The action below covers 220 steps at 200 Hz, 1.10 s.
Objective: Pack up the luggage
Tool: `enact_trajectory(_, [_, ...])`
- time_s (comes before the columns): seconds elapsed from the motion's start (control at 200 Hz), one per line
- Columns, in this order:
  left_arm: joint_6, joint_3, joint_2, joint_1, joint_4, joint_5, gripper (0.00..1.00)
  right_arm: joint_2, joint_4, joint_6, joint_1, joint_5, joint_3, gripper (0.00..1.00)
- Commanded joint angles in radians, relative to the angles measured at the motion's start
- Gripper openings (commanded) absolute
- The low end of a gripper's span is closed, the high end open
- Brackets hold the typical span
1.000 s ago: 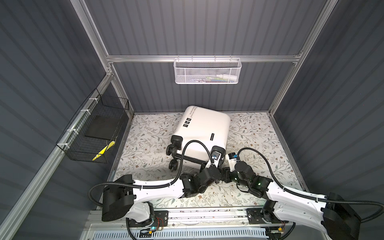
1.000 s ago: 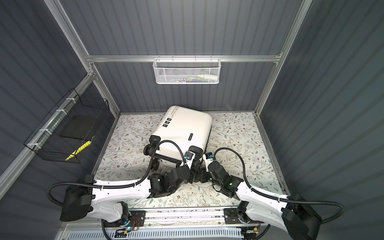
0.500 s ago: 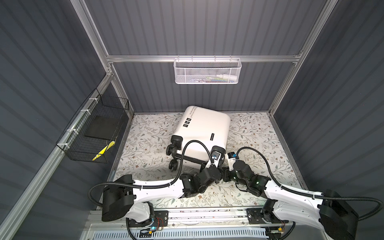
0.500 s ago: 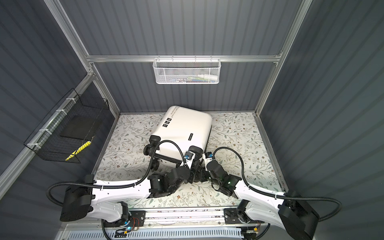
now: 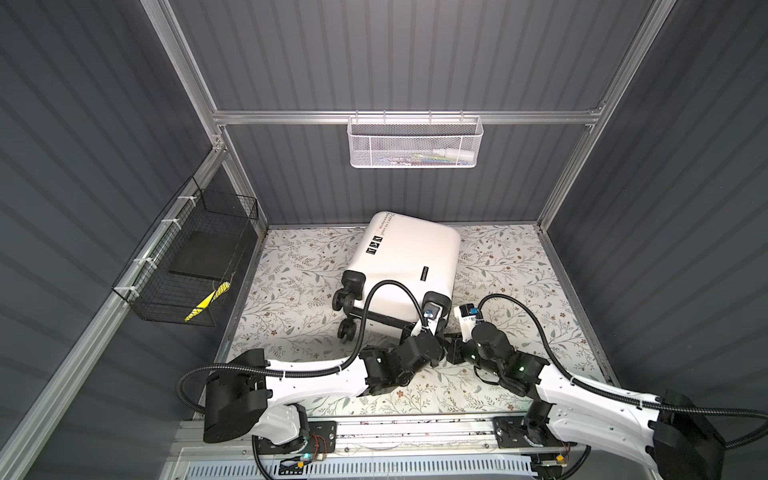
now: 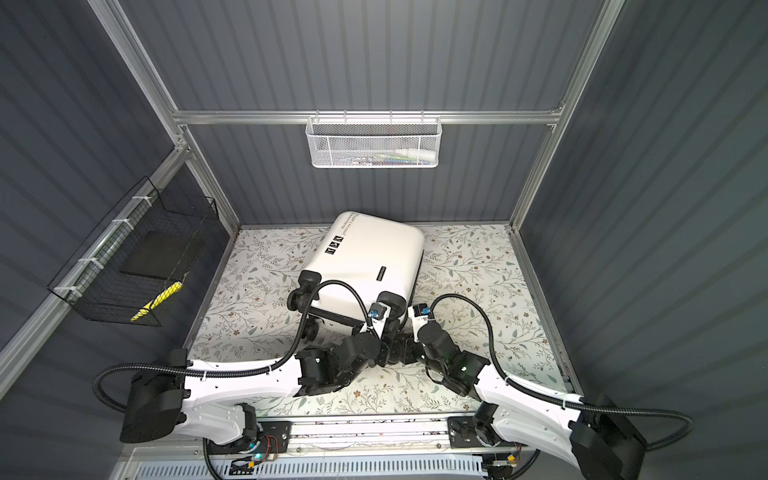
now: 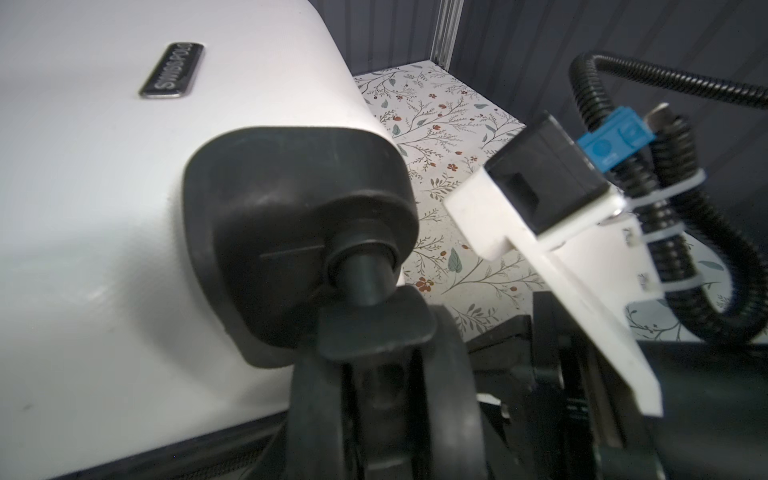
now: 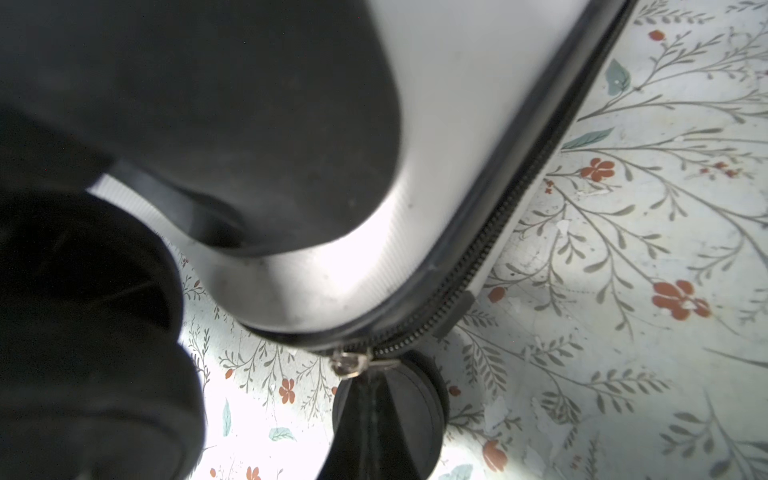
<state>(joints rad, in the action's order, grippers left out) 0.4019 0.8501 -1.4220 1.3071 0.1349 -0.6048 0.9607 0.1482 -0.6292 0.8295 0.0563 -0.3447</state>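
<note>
Lying flat on one shell on the pale floral-print table (image 5: 299, 299), the small white hard-shell luggage (image 5: 409, 257) has both halves together. Its black spinner wheels (image 5: 345, 297) are turned away from the grey ribbed back wall (image 5: 395, 62), and its far end is close to that wall. Three black square icons (image 5: 374, 245) and a line of script run along the long side of it that faces the black wire basket (image 5: 187, 266). That basket hangs well off to the side of the luggage and holds a dark flat slab (image 5: 203, 253) and a yellow object (image 5: 205, 305). Above and behind the luggage, a white mesh basket (image 5: 415, 143) hangs on the back wall; what is in it is too small to make out.

Both grippers crowd the same wheel-end corner of the luggage, the one farther from the wire basket. The left gripper (image 5: 436, 332) sits right at that corner's upper wheel (image 7: 374, 328), which fills the left wrist view below a small black nameplate (image 7: 172, 70) on the shell. I cannot tell whether its fingers are closed on the wheel or merely around it. The right gripper (image 5: 453, 347) is just beside it, almost touching, with its fingers pressed together. In the right wrist view the black zipper (image 8: 498, 232) runs along the seam of the luggage to a metal zipper pull (image 8: 349, 365) at the corner. I cannot tell whether the fingers have hold of it.
</note>
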Motion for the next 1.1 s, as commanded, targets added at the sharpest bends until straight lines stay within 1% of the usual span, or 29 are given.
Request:
enact_trajectory(0.0, [-0.030,0.063,0.058,0.025,0.187,0.084,0.00,-0.023,-0.004,-0.010,-0.003,0.024,0.016,0.00])
enact_trajectory(0.03, [-0.031,0.064,0.060,0.025,0.187,0.085,0.00,-0.028,-0.010,-0.011,-0.002,0.024,0.017,0.00])
enact_trajectory(0.045, [-0.031,0.064,0.061,0.025,0.187,0.084,0.00,-0.032,-0.012,-0.011,-0.003,0.022,0.018,0.04])
enact_trajectory(0.085, [-0.030,0.065,0.061,0.024,0.187,0.085,0.00,-0.038,-0.018,-0.009,-0.003,0.021,0.022,0.18])
enact_trajectory(0.115, [-0.027,0.068,0.061,0.025,0.185,0.084,0.00,-0.045,-0.023,-0.006,-0.003,0.022,0.026,0.31])
enact_trajectory(0.155, [-0.025,0.077,0.060,0.025,0.179,0.085,0.00,-0.053,-0.031,-0.001,-0.003,0.026,0.032,0.44])
enact_trajectory(0.185, [-0.023,0.087,0.058,0.026,0.172,0.086,0.00,-0.059,-0.033,0.004,-0.003,0.028,0.035,0.49])
enact_trajectory(0.275, [-0.022,0.121,0.053,0.024,0.147,0.101,0.00,-0.079,-0.034,0.030,-0.003,0.022,0.052,0.57])
enact_trajectory(0.41, [-0.034,0.179,0.041,0.027,0.137,0.134,0.00,-0.122,-0.018,0.067,-0.003,0.018,0.092,0.63])
enact_trajectory(0.545, [-0.050,0.251,0.018,0.029,0.109,0.156,0.00,-0.169,-0.003,0.071,-0.003,0.035,0.129,0.66])
enact_trajectory(0.65, [-0.061,0.289,-0.003,0.031,0.089,0.161,0.00,-0.178,0.012,0.061,-0.003,0.048,0.138,0.66])
enact_trajectory(0.825, [-0.060,0.296,-0.023,0.031,0.086,0.155,0.00,-0.156,0.037,0.043,-0.003,0.052,0.127,0.66])
enact_trajectory(0.95, [-0.055,0.284,-0.023,0.031,0.087,0.145,0.00,-0.146,0.026,0.037,-0.003,0.077,0.108,0.65])
enact_trajectory(1.096, [-0.051,0.265,-0.018,0.031,0.089,0.130,0.00,-0.135,0.014,0.038,-0.002,0.099,0.088,0.58])
